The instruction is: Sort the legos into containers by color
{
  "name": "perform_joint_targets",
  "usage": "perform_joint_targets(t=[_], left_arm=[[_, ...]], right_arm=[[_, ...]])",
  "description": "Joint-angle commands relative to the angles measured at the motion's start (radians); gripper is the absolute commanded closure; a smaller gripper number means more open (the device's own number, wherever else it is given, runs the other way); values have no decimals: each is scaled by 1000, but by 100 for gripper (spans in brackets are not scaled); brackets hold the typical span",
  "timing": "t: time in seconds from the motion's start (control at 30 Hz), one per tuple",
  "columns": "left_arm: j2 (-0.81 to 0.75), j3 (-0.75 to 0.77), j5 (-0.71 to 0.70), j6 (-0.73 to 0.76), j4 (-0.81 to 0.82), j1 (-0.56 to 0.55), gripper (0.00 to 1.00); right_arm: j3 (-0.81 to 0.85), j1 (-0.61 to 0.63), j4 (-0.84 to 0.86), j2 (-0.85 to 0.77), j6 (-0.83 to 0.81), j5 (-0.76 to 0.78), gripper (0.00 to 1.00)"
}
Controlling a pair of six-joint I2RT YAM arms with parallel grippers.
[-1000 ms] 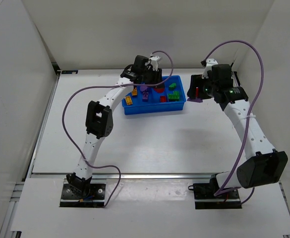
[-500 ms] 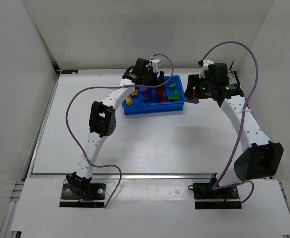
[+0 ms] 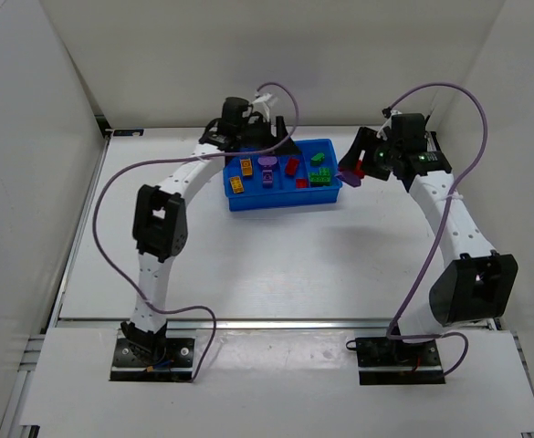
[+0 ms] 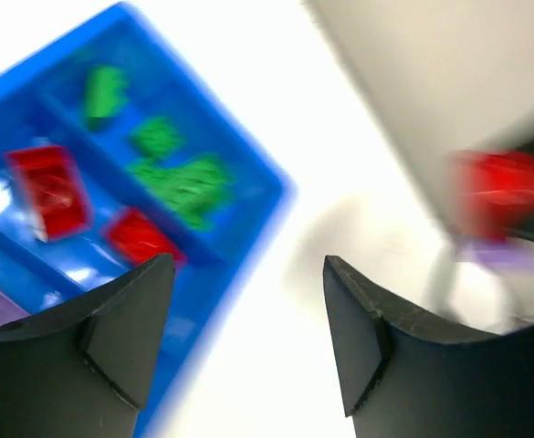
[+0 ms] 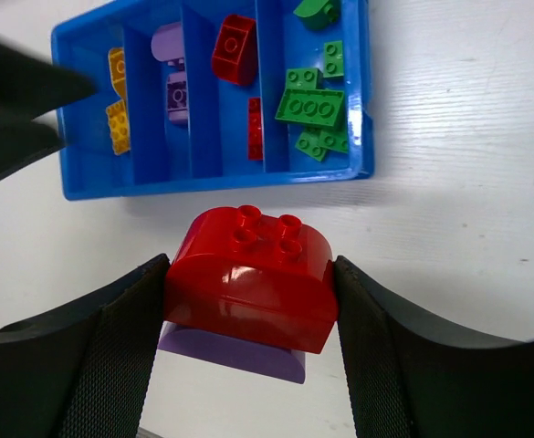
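The blue tray [image 3: 280,203] holds the sorted legos: yellow-orange [image 5: 116,100], purple [image 5: 175,73], red [image 5: 235,46] and green [image 5: 312,105], each colour in its own compartment. My right gripper [image 5: 250,269] is shut on a red rounded brick [image 5: 248,278] with a purple piece [image 5: 235,351] stuck under it. It hangs just right of the tray's right end [image 3: 350,173]. My left gripper [image 4: 246,265] is open and empty. It hovers over the tray's far edge [image 3: 283,144]; its view is blurred and shows red [image 4: 52,187] and green [image 4: 180,178] bricks.
White walls stand close behind and on both sides of the table. Purple cables loop over both arms [image 3: 431,91]. The tray lies at the back centre, with bare white tabletop [image 3: 285,265] in front of it.
The left gripper opened and rose a little. The right gripper carried its red-and-purple brick a little left, closer to the tray.
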Motion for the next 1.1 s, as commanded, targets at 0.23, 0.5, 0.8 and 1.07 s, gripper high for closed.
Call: perform_joint_targets(t=[0.23, 0.5, 0.8, 1.07], left_arm=[[-367, -381, 292, -317, 420, -12, 21], [-398, -418, 248, -314, 420, -34, 26], [-396, -412, 168, -264, 422, -49, 24], [-366, -384, 160, -244, 422, -71, 23]], right_arm=[[98, 81, 92, 68, 234, 52, 100], [170, 91, 104, 108, 347, 37, 100], [173, 95, 109, 119, 427, 6, 100], [170, 102, 104, 127, 459, -5, 100]])
